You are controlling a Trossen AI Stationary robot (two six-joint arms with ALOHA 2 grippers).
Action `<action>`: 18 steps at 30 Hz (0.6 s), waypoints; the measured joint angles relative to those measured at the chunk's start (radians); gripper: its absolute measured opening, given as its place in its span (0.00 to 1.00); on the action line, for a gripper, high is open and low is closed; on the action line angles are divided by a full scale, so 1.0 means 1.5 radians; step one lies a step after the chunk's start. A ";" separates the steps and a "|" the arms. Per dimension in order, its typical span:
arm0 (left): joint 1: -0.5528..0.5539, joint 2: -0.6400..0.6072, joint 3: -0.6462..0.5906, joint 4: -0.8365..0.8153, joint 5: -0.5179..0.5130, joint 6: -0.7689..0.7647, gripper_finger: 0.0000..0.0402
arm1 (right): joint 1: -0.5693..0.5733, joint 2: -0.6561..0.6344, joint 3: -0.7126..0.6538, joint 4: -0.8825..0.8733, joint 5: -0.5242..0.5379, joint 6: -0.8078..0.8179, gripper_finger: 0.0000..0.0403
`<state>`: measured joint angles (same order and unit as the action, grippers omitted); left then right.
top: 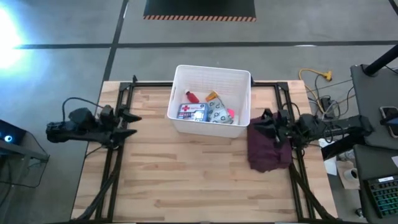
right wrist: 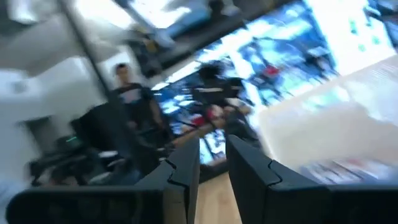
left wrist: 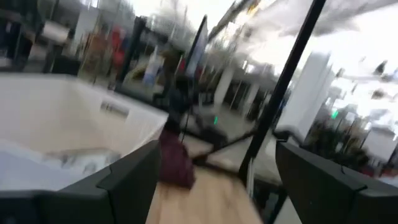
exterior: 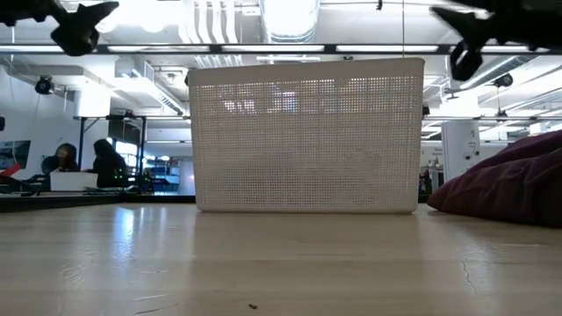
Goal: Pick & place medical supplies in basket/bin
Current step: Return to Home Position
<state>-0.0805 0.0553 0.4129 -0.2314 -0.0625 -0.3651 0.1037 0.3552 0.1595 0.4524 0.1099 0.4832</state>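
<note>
**High view.** You are looking at the white tub (top: 176, 93) sitting mid-table toward the far edge, with its long axis running across from arm to arm. Inside it are lying the blue first-aid box (top: 193, 112), the grey-white patterned packet (top: 219, 113), a small red bottle (top: 191, 96) and an orange item (top: 212, 96). No supply is showing on the bare table (top: 186, 180). The left gripper (top: 129, 123) is hanging well apart from the tub's left end wall, pointing at it. The right gripper (top: 261, 124) is hanging just beside the tub's right near corner, over the maroon cloth (top: 267, 152). The right arm is the nearer one.

**Low view.** The tub's broad wall (exterior: 307, 136) is facing you, and the cloth (exterior: 514, 180) is lying to one side of it. Both arms are showing only as dark shapes high above the table top.

**Left wrist view.** The fingers (left wrist: 130, 180) are standing wide apart with nothing between them. The tub rim (left wrist: 62, 124) is lying ahead and off to one side.

**Right wrist view.** The fingers (right wrist: 186, 165) are drawn close with only a thin gap, gripping nothing. The tub's wall (right wrist: 323, 130) is looming close ahead. A person (right wrist: 130, 93) is standing in the room beyond.

**Judgement.** Loading looks done. Pulling back will mean each arm leaving outward along the tub's long axis. Watch the right one, since its corner clearance is the tight spot.
</note>
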 joint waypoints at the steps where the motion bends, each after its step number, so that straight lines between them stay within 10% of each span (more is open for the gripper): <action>1: 0.000 -0.003 -0.018 0.037 0.000 0.000 0.74 | 0.001 -0.028 -0.016 0.007 -0.012 -0.015 0.18; 10: 0.002 -0.034 -0.178 0.208 -0.017 0.006 0.74 | 0.000 -0.237 -0.100 -0.021 -0.030 -0.090 0.20; 18: 0.014 -0.033 -0.269 0.266 -0.065 0.002 0.74 | 0.000 -0.233 -0.100 -0.080 -0.029 -0.116 0.21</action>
<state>-0.0602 0.0058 0.0095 0.1684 -0.1601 -0.3618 0.1035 0.0063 0.0094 0.3329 0.0657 0.3099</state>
